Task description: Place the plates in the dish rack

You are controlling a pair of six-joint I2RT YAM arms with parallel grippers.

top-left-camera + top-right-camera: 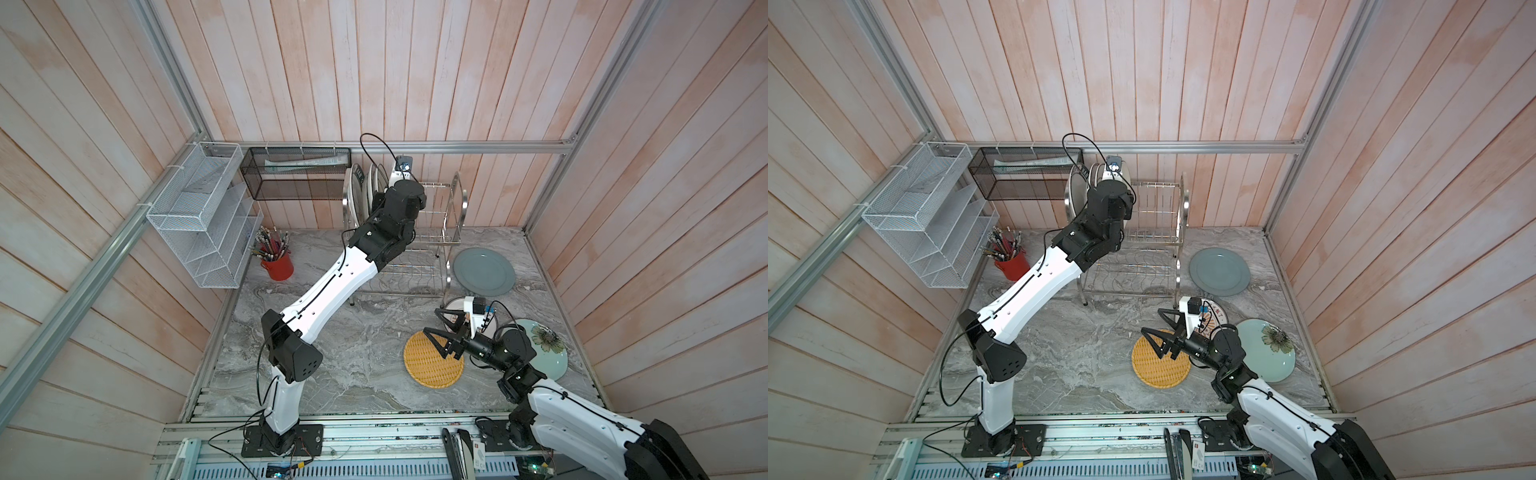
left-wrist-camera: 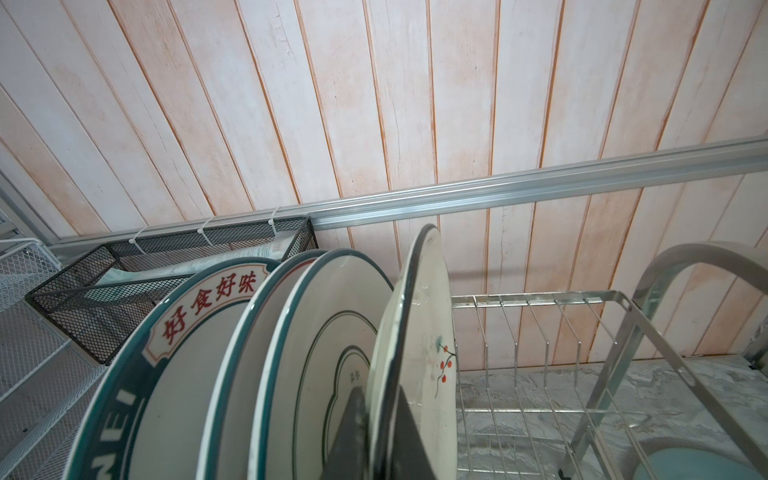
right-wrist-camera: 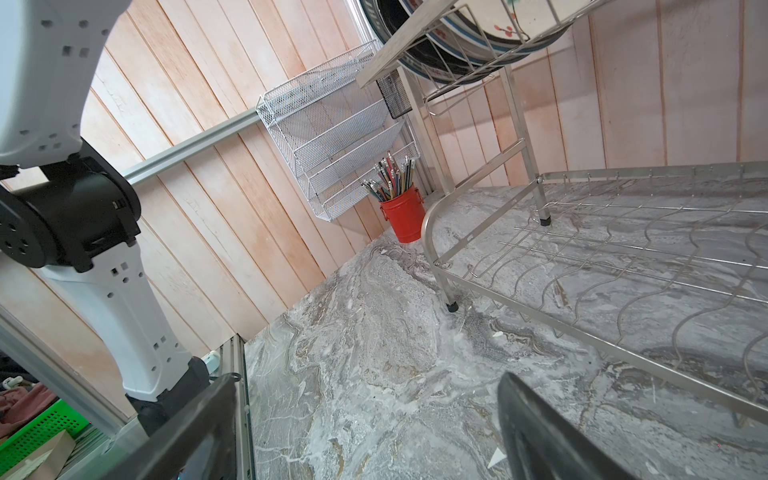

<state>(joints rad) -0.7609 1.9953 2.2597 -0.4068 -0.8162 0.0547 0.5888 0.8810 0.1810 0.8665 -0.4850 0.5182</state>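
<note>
Left pincer [image 2: 380, 419] is clamped on the rim of a floral plate [image 2: 424, 316], which stands upright in the rack [image 2: 706, 254]'s top tier beside other plates [image 2: 199, 353] — seated, I think. Right pincer [image 1: 430, 320] gapes wide and empty over the woven plate [image 1: 428, 370] — grey plate [image 1: 484, 272] and teal plate [image 1: 552, 361] lie flat on the desk [image 1: 332, 353].

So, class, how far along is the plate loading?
Done: three teal-rimmed white plates stand in the shiny steel wire dish rack. In hand: left gripper shut on a cream berry-branch plate. Left: grey-blue plate, yellow woven plate, pale teal flowered plate and orange-sunburst plate lie on the marble table; right gripper open.
</note>
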